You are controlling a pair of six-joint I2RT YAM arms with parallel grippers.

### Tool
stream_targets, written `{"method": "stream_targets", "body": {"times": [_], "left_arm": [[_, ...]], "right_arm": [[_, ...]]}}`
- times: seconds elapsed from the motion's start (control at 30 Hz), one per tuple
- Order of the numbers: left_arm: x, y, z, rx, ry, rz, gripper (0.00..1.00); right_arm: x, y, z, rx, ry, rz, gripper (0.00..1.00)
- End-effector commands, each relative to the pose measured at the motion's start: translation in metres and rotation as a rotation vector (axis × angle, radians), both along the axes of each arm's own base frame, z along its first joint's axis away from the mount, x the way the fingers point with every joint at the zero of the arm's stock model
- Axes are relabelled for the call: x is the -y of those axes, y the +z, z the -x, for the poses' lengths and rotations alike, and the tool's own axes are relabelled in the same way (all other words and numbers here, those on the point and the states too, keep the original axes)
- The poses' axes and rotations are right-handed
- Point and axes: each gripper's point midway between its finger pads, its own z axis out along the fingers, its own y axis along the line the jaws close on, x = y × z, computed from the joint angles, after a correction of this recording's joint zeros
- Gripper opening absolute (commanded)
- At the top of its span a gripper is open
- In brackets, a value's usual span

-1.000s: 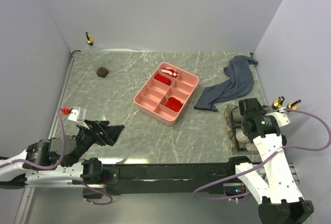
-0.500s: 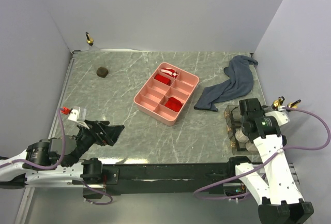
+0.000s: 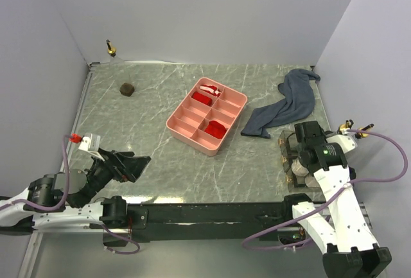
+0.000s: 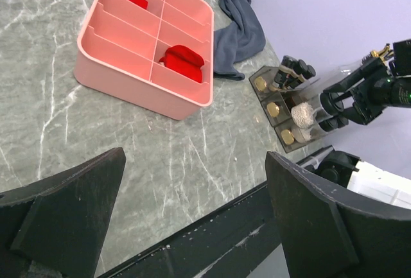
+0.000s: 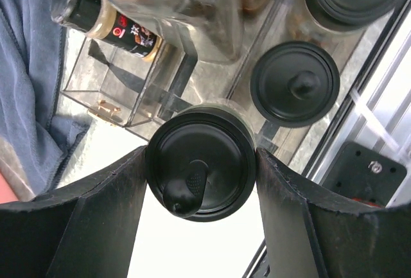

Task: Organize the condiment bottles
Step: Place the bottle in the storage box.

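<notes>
My right gripper (image 5: 200, 165) is shut on a black-capped bottle (image 5: 212, 156), seen from above, held over a clear rack (image 3: 287, 142) at the table's near right edge. More black-capped jars (image 5: 294, 83) and a cream bottle (image 5: 106, 21) stand in the rack. The rack also shows in the left wrist view (image 4: 264, 74). My left gripper (image 3: 131, 162) is open and empty at the near left. The dark shape at the far left is the bottom of a clear gold-spout bottle. Gold-spout bottles stand at the back-left corner (image 3: 111, 49) and past the right edge (image 3: 347, 126).
A pink divided tray (image 3: 196, 138) with red and white items lies mid-table. A blue-grey cloth (image 3: 287, 106) lies at the back right, close to the rack. The black front rail (image 4: 212, 239) runs under my left gripper.
My left arm has barely moved. My right gripper has stayed over the rack with the bottle in it.
</notes>
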Motion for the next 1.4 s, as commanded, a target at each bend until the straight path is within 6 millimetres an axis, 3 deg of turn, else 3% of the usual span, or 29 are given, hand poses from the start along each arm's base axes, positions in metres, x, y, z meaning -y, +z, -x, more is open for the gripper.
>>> {"method": "stream_targets", "body": {"times": [0.0, 0.3, 0.43, 0.9, 1.2, 1.37], "left_arm": [[0.005, 0.005, 0.005, -0.016, -0.037, 0.040, 0.97], [0.006, 0.008, 0.011, -0.007, -0.080, 0.073, 0.97], [0.008, 0.008, 0.013, -0.009, -0.101, 0.075, 0.97], [0.010, 0.008, 0.017, -0.001, -0.132, 0.074, 0.97], [0.007, 0.009, 0.017, 0.003, -0.132, 0.099, 0.97], [0.011, 0.006, 0.016, -0.006, -0.128, 0.070, 0.97]], "right_arm": [[-0.022, -0.039, 0.061, -0.361, 0.120, -0.102, 0.00], [-0.031, -0.029, 0.065, -0.300, 0.265, -0.129, 0.00], [-0.028, -0.026, 0.069, -0.221, 0.247, -0.126, 0.00], [-0.036, -0.041, 0.069, -0.433, 0.288, -0.159, 0.00], [-0.048, -0.039, 0.071, -0.429, 0.351, -0.226, 0.00], [-0.038, -0.038, 0.068, -0.436, 0.323, -0.173, 0.00]]}}
